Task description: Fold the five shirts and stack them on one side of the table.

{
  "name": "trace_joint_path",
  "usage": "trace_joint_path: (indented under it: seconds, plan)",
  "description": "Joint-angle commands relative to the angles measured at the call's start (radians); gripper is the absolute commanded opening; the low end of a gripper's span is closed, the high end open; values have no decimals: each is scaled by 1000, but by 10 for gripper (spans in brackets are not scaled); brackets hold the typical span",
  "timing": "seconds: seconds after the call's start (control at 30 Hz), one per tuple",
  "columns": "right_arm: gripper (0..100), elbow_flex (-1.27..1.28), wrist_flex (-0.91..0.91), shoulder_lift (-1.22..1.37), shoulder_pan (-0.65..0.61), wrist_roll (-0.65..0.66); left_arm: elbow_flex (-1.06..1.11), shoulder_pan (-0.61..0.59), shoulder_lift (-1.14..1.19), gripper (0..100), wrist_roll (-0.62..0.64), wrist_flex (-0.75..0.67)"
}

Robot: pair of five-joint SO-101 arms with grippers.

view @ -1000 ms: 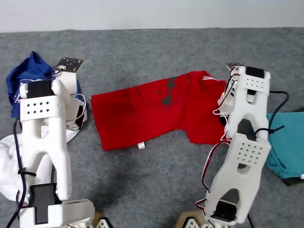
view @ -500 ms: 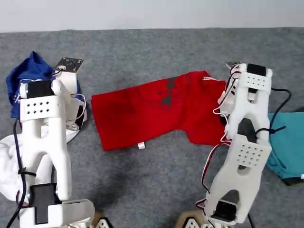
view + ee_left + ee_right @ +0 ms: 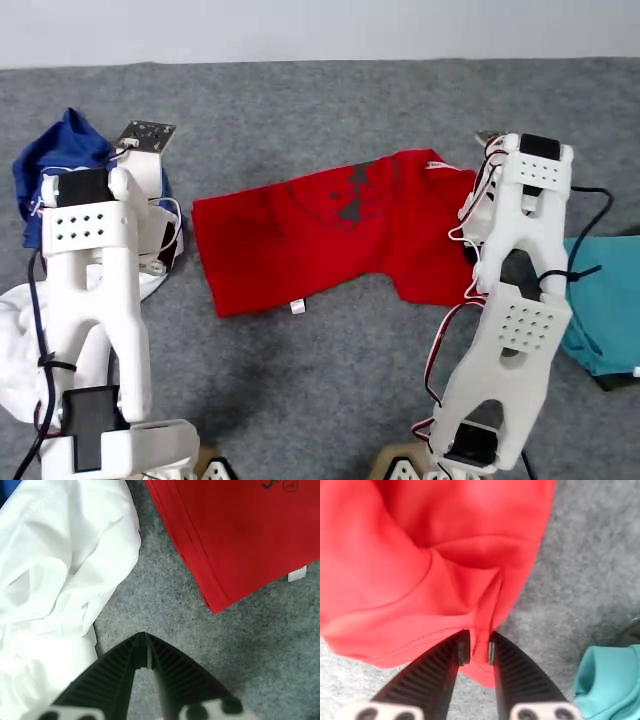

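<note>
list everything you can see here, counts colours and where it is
red shirt: one, red with a dark print, folded in half lengthwise in the middle of the table
white shirt: one, white, crumpled at the near left, beside the red shirt's edge
blue shirt: one, blue, bunched at the far left
teal shirt: one, teal, at the right edge
table: one, grey carpet-like top
left gripper: one, black fingers on a white arm, shut on nothing, over bare table between the white and red shirts
right gripper: one, black fingers on a white arm, pinched on a fold at the red shirt's right end
</note>
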Motion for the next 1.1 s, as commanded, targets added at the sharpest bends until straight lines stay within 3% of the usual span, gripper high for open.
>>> trace_joint_path:
  seconds: [0.0,1.07]
  plan:
    - [91,-8,13,-87,-15,-5,-5,9,-48,2,5,-3]
    - [91,-8,2,-114,59,3,-5,9,-46,2,5,-2]
